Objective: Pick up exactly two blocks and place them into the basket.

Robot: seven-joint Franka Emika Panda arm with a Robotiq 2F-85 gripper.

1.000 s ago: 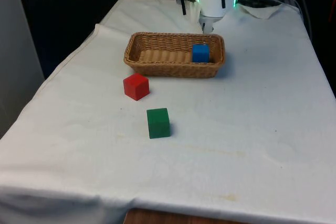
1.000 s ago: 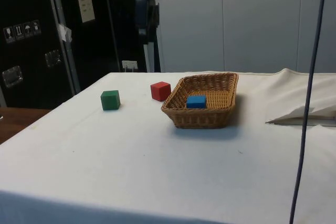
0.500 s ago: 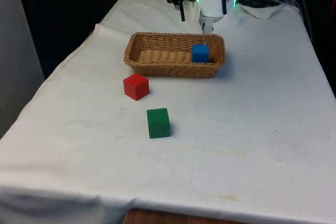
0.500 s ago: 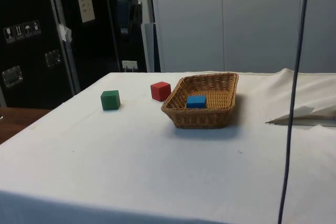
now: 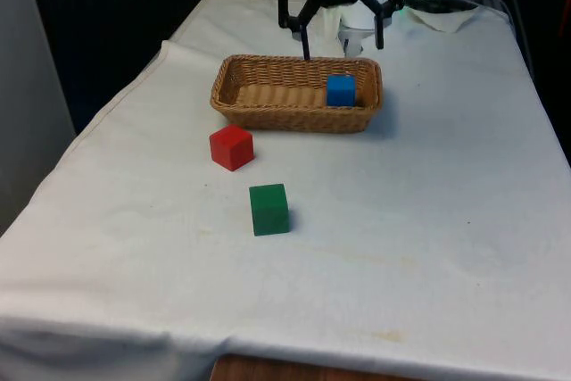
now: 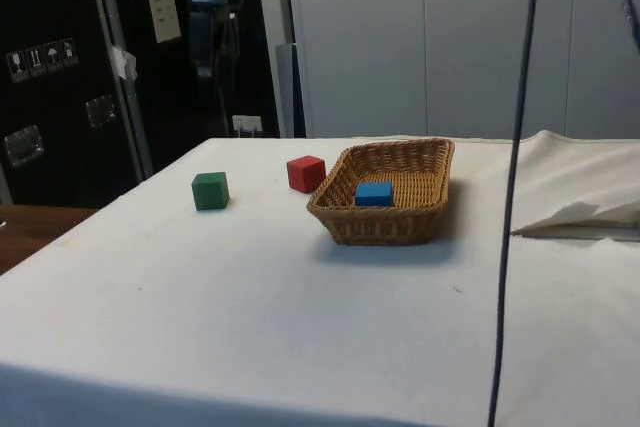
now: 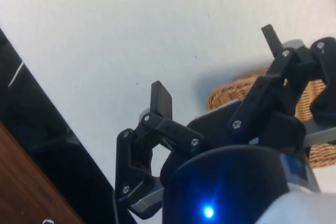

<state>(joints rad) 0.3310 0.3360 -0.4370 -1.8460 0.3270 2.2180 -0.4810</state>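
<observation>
One blue block (image 5: 340, 89) sits in the basket (image 5: 268, 114). The gripper (image 5: 339, 42) hangs open and empty above the basket's far rim. It should drop squarely over the red block (image 5: 232, 146), which sits just off the basket's near rim.

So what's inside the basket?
One blue block sits inside the basket, at the front view's right end. The near wall hides a strip of the floor.

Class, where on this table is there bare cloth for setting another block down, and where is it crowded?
Bare: the cloth nearer than the green block, and at the front view's right of the basket. Crowded: between the red block and basket.
</observation>
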